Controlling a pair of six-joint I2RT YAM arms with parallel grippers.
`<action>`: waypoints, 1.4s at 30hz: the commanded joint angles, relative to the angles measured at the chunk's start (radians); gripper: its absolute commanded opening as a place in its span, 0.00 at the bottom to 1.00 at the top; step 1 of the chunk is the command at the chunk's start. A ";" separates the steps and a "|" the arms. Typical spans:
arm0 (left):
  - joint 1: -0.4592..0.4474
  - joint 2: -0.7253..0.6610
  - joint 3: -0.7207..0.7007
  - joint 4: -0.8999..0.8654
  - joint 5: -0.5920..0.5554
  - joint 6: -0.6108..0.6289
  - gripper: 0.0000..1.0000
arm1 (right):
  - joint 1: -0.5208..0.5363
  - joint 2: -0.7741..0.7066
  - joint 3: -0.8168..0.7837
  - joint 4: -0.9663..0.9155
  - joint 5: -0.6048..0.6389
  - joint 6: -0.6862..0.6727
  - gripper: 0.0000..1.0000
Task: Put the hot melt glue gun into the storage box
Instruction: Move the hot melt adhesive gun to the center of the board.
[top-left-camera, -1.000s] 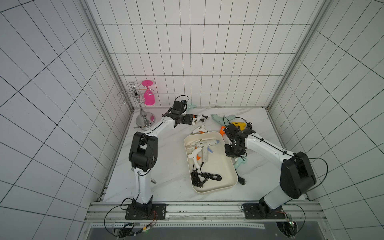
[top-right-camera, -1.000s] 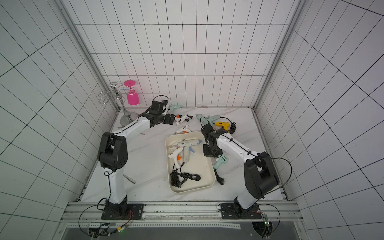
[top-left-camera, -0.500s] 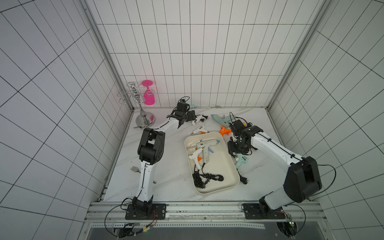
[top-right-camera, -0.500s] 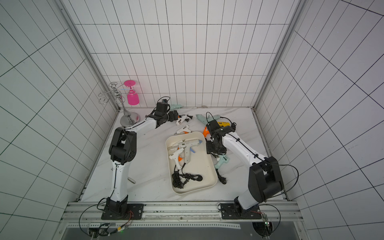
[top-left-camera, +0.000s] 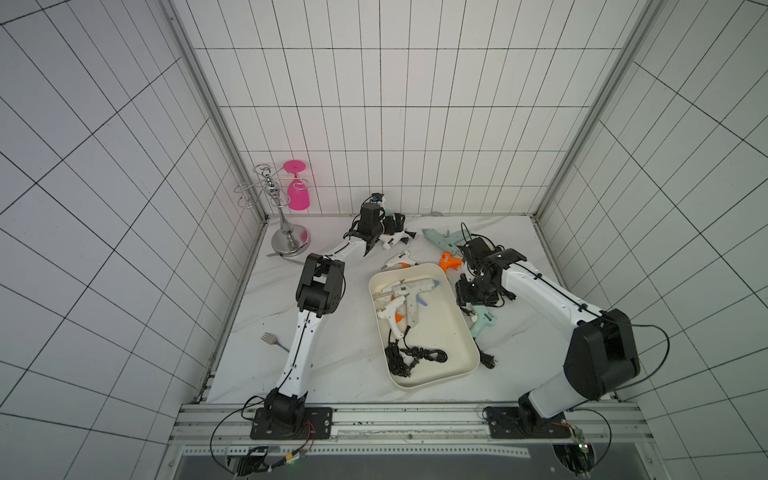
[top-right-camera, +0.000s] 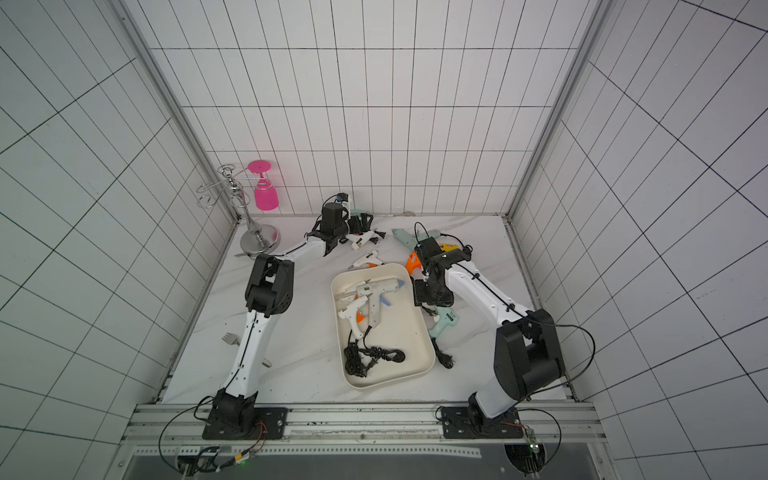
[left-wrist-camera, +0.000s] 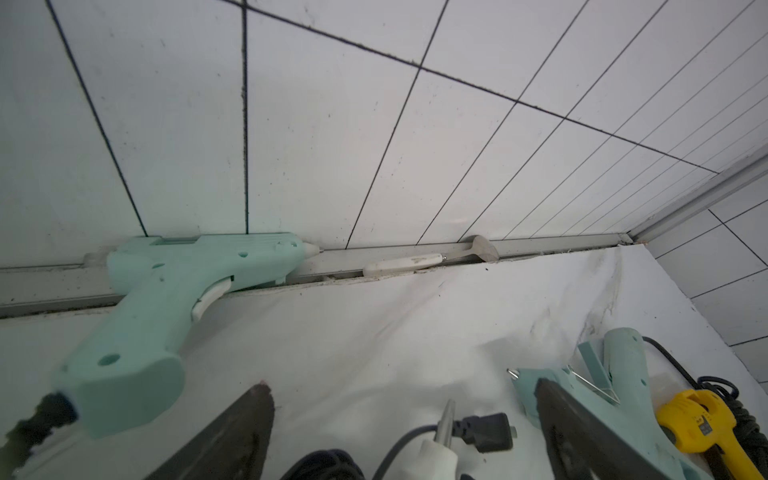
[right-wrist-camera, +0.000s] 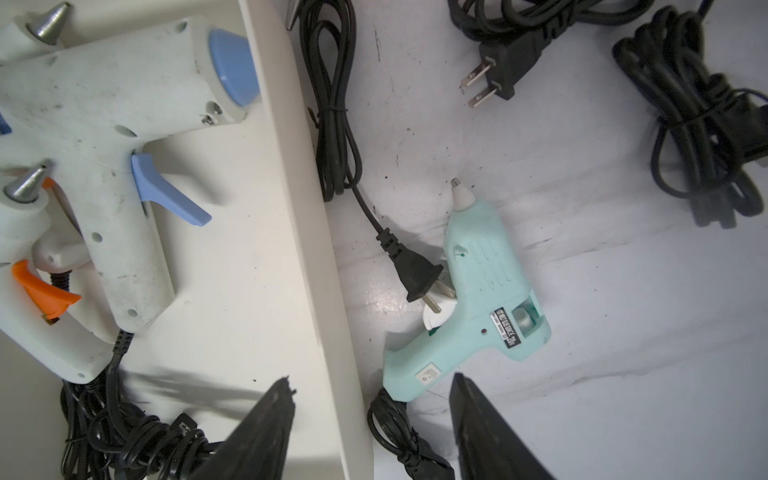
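Right wrist view: the right tool (right-wrist-camera: 372, 378) has its fingers apart with nothing pinched. One finger is over the inside of the storage box (right-wrist-camera: 316, 232) and the other over the desk (right-wrist-camera: 602, 332), so it straddles the box wall.
Mint glue gun (right-wrist-camera: 478, 299): flat on the desk just outside that wall, handle end just beside one finger, nozzle pointing away from the tool. A black plug (right-wrist-camera: 419, 278) rests against its trigger.
Inside the box: a white gun with blue trigger (top-left-camera: 409, 291) lies against a white gun with orange trigger (top-left-camera: 388, 313). Their black cords (top-left-camera: 409, 357) are bunched at the near end.
Left tool (left-wrist-camera: 401, 384): spread wide, holding nothing, low over the desk by the back wall.
Second mint gun (left-wrist-camera: 166, 299): just beside one left finger, barrel along the foot of the back wall.
Loose on the desk: teal gun (top-left-camera: 442, 239), yellow gun (left-wrist-camera: 698, 419), orange gun (top-left-camera: 451, 262) and small white gun (top-left-camera: 399, 259), all beyond the box's far end.
Corner stuff: pink glass (top-left-camera: 297, 191) hanging on a wire rack (top-left-camera: 274, 199).
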 joint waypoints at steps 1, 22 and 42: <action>0.035 0.085 0.215 -0.271 -0.017 -0.077 0.99 | -0.020 -0.001 0.045 -0.037 -0.004 -0.009 0.63; 0.042 -0.014 0.067 -1.009 -0.108 0.094 0.95 | -0.035 0.145 0.154 -0.032 -0.193 -0.043 0.63; -0.069 -0.693 -0.548 -0.780 -0.490 0.198 0.97 | -0.036 0.096 0.063 0.043 -0.256 -0.033 0.63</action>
